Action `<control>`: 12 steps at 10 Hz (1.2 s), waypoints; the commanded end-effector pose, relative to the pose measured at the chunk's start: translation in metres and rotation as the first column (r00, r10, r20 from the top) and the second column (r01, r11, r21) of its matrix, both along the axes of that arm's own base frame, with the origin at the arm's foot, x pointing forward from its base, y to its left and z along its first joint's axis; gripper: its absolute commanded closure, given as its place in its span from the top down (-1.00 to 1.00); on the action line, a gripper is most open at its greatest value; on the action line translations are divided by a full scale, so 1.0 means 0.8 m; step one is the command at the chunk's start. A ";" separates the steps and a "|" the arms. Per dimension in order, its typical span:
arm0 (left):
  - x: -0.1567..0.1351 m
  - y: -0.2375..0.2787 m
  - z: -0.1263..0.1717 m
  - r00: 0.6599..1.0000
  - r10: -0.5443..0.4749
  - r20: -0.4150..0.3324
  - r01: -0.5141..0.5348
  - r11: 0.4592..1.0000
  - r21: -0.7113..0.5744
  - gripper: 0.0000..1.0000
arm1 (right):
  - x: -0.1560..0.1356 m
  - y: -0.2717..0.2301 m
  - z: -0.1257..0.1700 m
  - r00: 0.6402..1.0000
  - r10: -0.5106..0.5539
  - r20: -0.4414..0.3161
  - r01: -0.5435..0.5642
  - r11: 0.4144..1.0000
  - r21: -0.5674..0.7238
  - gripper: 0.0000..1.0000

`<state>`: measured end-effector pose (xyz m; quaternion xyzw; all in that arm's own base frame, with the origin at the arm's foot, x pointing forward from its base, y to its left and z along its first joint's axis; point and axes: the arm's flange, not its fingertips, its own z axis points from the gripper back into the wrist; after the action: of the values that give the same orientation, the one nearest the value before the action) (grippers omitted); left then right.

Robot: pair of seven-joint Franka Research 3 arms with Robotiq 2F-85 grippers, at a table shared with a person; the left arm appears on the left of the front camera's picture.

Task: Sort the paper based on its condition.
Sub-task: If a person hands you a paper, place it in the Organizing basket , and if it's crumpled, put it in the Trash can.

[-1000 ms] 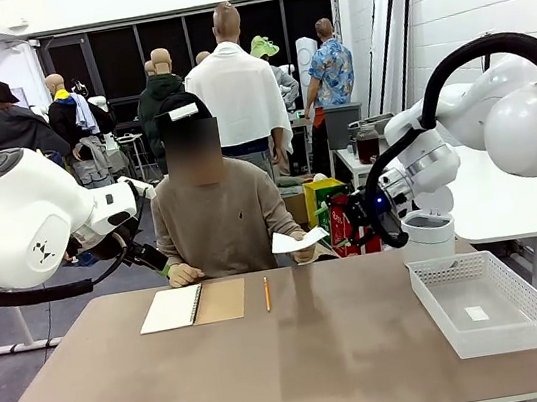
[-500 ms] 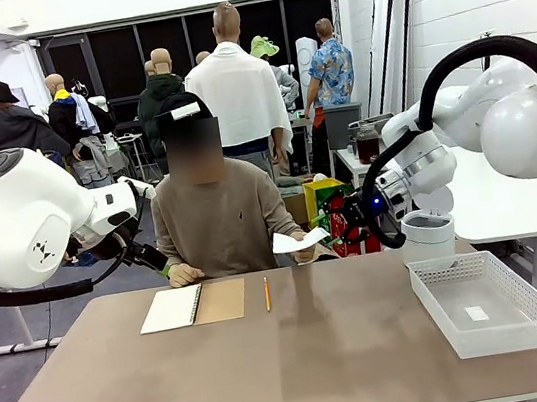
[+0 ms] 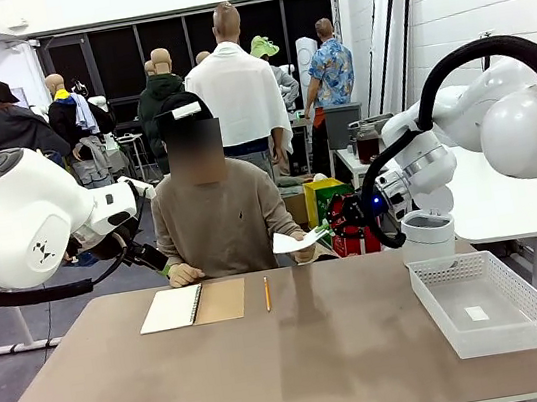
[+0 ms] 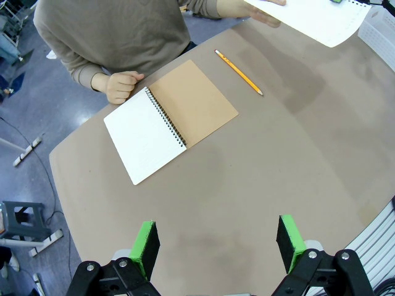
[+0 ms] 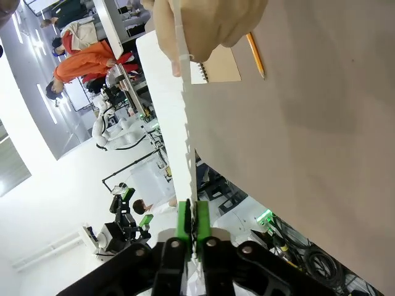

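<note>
Since the right gripper was spread and standing just off the sheet's edge a second ago, the change now is plain to us: its green pads are pressed together on the near edge of the paper, pinching it. The sheet is up in the air, off the table, out past the pencil on the right of the notebook and a little farther back than it. The person's hand still holds the opposite edge, so the sheet hangs between hand and gripper. We judge the handover to be half made: the robot has its grip, and the person has yet to let go. In the left wrist view the sheet looks flat and unwrinkled, with a ragged torn-out strip along one side. Where such a sheet belongs we cannot say; the white mesh basket, well to the right of the notebook, seems one likely place. The left gripper hovers high above the table on the robot's side of the notebook, jaws spread wide and holding nothing.
</note>
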<state>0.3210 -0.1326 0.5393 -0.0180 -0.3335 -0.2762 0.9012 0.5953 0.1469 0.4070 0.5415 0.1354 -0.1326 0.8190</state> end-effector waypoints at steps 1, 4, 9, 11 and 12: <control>0.000 0.001 0.000 1.000 0.001 -0.001 -0.001 1.000 -0.003 1.00 | 0.010 0.008 0.002 1.000 -0.025 -0.014 0.025 1.000 0.005 -1.00; 0.000 0.001 0.000 1.000 0.001 -0.001 -0.001 1.000 -0.003 1.00 | 0.006 0.004 0.015 1.000 -0.006 -0.012 0.006 1.000 0.024 -1.00; 0.000 0.001 0.000 1.000 0.001 -0.001 -0.001 1.000 -0.003 1.00 | -0.021 -0.045 0.074 0.994 -0.006 0.107 0.006 1.000 -0.003 -1.00; 0.000 0.001 0.000 1.000 0.001 -0.001 -0.001 1.000 -0.003 1.00 | -0.047 -0.087 0.089 0.985 0.017 0.170 -0.001 0.995 -0.095 -1.00; 0.000 0.001 0.000 1.000 0.001 -0.001 -0.001 1.000 -0.003 1.00 | -0.064 -0.108 0.093 0.981 0.036 0.192 -0.005 0.988 -0.156 -1.00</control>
<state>0.3210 -0.1325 0.5394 -0.0180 -0.3337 -0.2761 0.9012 0.5649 0.0705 0.4870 0.5078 0.0610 -0.0976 0.8537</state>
